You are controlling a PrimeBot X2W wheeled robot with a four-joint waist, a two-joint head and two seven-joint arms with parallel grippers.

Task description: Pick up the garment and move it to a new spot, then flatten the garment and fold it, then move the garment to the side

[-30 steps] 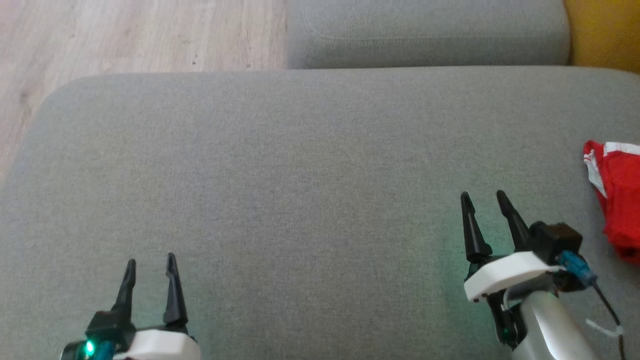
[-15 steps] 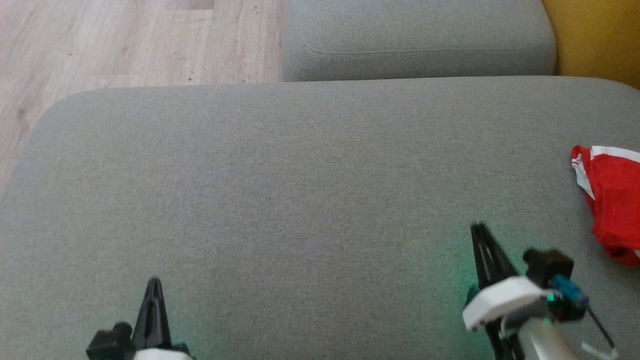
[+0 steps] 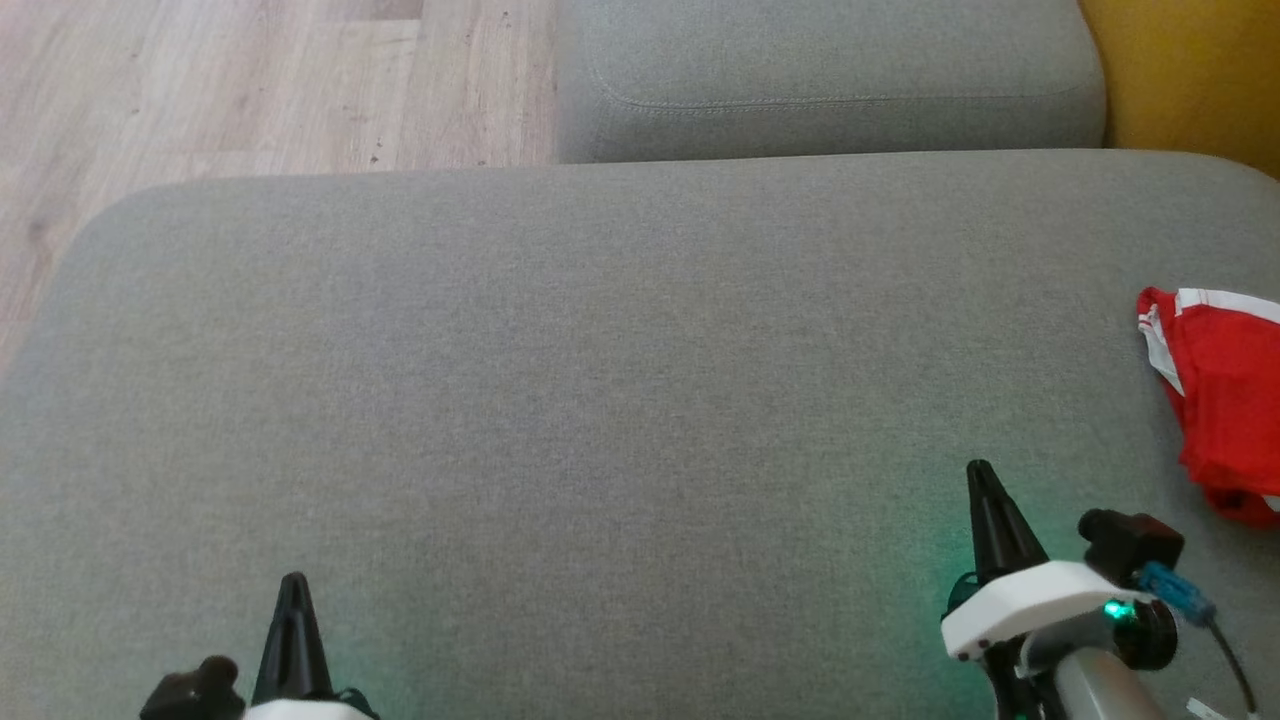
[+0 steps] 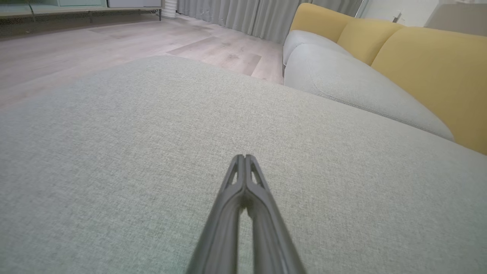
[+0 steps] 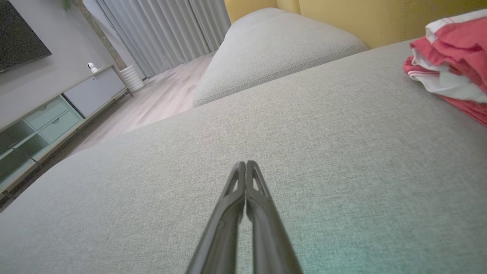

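Observation:
The garment (image 3: 1225, 400) is red with white trim and lies folded at the right edge of the grey cushion (image 3: 600, 380); the right wrist view has the garment (image 5: 452, 64) at its upper right. My right gripper (image 3: 981, 470) hovers low at the lower right, shut and empty, well to the left of the garment. In its own view the right gripper (image 5: 245, 163) has both fingers pressed together over bare fabric. My left gripper (image 3: 293, 582) sits at the bottom left, shut with nothing in it, and the left gripper (image 4: 243, 156) points across bare cushion.
A second grey cushion (image 3: 820, 80) lies beyond the far edge, with yellow backrests (image 4: 426, 68) to the right. Wooden floor (image 3: 220, 90) lies past the cushion's far left corner. A low cabinet (image 5: 49, 118) stands by the wall.
Both grippers have gone from open to shut and drawn back toward the bottom of the head view. The camera has shifted slightly, so the scene sits a little lower and left.

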